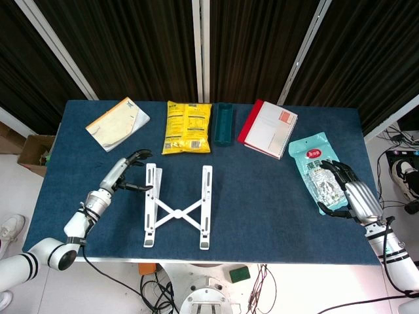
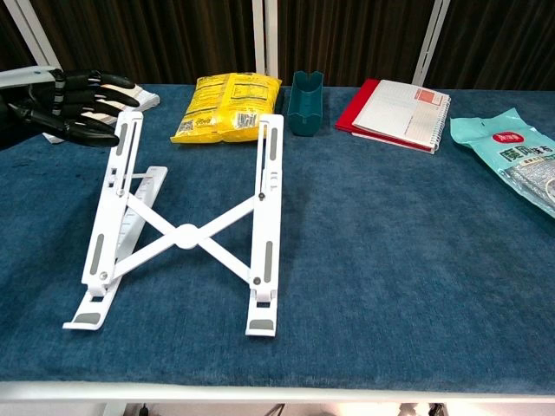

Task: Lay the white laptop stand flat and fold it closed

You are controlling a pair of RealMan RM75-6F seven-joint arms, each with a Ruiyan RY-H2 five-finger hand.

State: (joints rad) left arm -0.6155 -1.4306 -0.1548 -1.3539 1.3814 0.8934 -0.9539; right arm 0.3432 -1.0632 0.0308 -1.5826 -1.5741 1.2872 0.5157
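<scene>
Propped and spread at table centre: white laptop stand (image 1: pixel 177 207), rear edge raised, X-brace wide, neither laid flat nor folded. At its ten o'clock, left hand (image 1: pixel 129 169) spread and holding nothing, fingertips just beside the top of the left rail, contact not certain. Far off at three o'clock, right hand (image 1: pixel 353 195) loose and unladen beside a teal pouch (image 1: pixel 317 165). Whole job apparently still ahead.
</scene>
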